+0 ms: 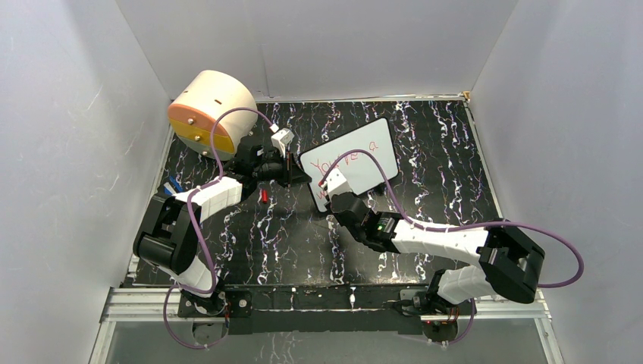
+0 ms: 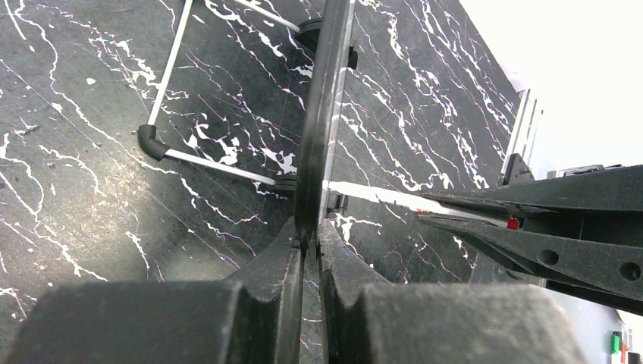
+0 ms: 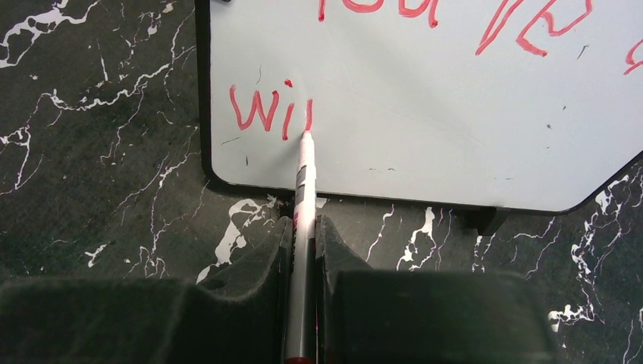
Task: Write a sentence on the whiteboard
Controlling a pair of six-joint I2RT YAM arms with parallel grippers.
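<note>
Centrally, whiteboard (image 1: pixel 356 173) is sitting on the far half of the black marbled surface (image 1: pixel 288 250), propped at a tilt on a wire stand (image 2: pixel 170 68).

On its face, sentence (image 1: pixel 341 161) is running in red marker across 2 slanted lines. The upper line is reading "You're a"; the lower line is showing "wi" plus 1 further upright stroke.

At the edge facing the drum, left pincer (image 2: pixel 312 244) is clamping tight on the whiteboard. 1 finger is pressing each face, and the board is showing edge-on between them.

Near the lower line, right pincer (image 3: pixel 303 231) is gripping a marker (image 3: pixel 304 182). Its barrel is lying between the 2 fingers and pointing away from the wrist.

Marker tip is touching the whiteboard at the foot of the last red stroke, close to the board's bottom corner.

At the far left corner, drum (image 1: pixel 212 106), beige with an orange end face, is lying on its side, apart from the whiteboard.

Between left arm and whiteboard, a small red piece (image 1: pixel 263 196) is lying on the surface.

At the left edge, a blue piece (image 1: pixel 173 184) is lying beside the left arm, too small to identify.
</note>
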